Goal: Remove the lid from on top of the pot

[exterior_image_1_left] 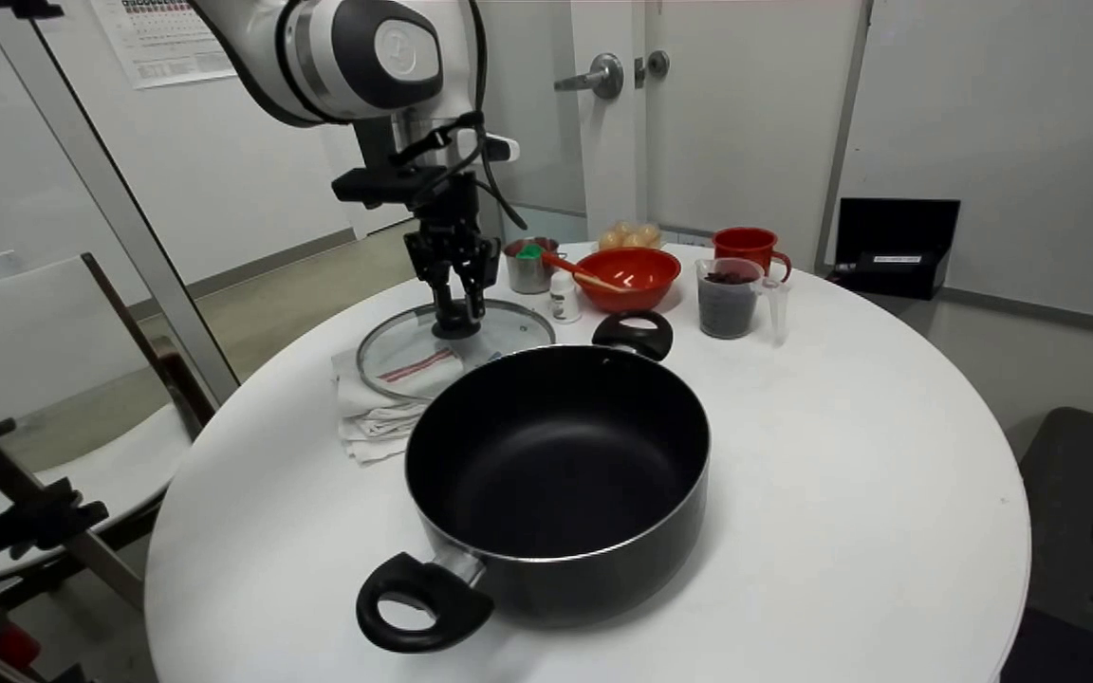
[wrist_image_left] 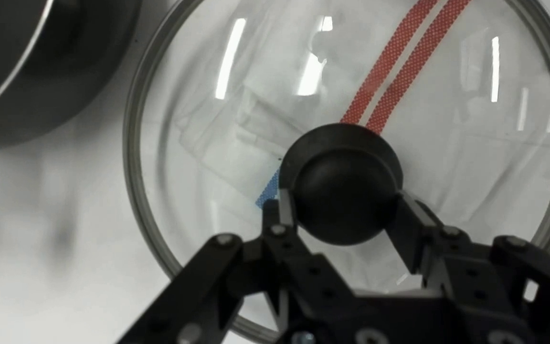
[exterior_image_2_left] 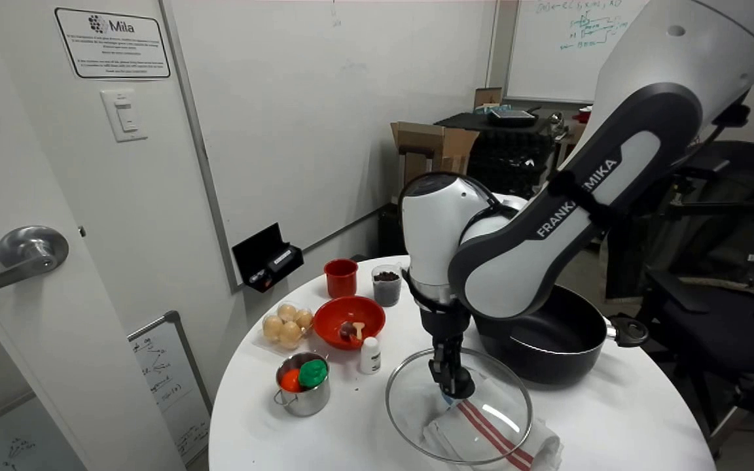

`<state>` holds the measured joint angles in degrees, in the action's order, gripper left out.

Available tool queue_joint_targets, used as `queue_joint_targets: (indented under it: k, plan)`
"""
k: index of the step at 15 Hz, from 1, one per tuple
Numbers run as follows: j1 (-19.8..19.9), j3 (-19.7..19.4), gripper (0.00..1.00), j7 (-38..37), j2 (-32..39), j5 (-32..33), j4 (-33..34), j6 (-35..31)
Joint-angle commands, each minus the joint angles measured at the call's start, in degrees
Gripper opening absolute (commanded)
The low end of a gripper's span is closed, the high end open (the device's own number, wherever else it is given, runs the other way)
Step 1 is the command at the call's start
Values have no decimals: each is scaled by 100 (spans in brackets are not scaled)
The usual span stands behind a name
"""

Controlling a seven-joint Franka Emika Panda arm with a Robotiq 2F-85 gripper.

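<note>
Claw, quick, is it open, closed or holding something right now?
Claw: closed, holding the lid by its knob.

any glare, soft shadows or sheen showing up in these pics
Wrist view: several white glare streaks on the lid, soft grey smudges on the table; in an exterior view, a white streak on the lid; in an exterior view, pale sheen inside the pot, soft shadow beside it.

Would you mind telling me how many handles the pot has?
2: in an exterior view, the near handle is on the camera side of the pot, the far handle opposite, toward the red bowl.
</note>
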<state>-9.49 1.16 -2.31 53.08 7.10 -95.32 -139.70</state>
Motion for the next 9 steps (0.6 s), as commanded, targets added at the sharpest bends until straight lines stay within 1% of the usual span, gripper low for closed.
queue_joint_targets:
  k: [1,9]
  plan:
    - [-43,-74,25,-13,343,40,521,109]
    - [-26,-74,25,20,733,22,1124,720]
